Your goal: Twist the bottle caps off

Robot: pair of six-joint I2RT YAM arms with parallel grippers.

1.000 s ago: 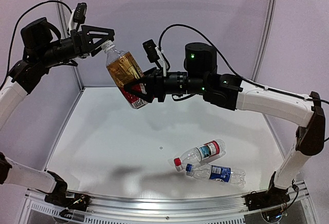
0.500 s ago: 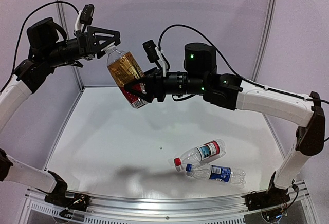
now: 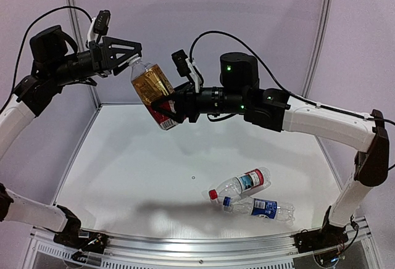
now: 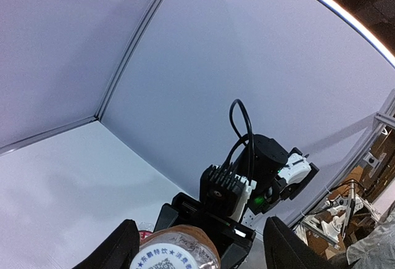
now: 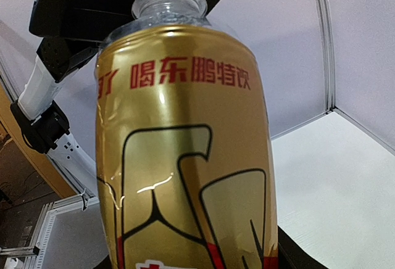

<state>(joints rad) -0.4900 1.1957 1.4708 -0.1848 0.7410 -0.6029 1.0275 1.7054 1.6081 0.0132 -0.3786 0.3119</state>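
Right claw (image 3: 162, 110) is clamped on the gold-labelled bottle (image 3: 150, 82), tilted aloft over the far-left corner of the tabletop (image 3: 123, 170). Left claw (image 3: 136, 55) stands apart around its white cap (image 4: 176, 258); an off-centre pinch could slip or twist the bottle loose.

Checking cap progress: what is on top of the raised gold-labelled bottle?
On the gold-labelled clear plastic bottle, a small white round plastic screw cap sits between the fingers of the left gripper. Contact is unclear; the thread beneath is hidden.
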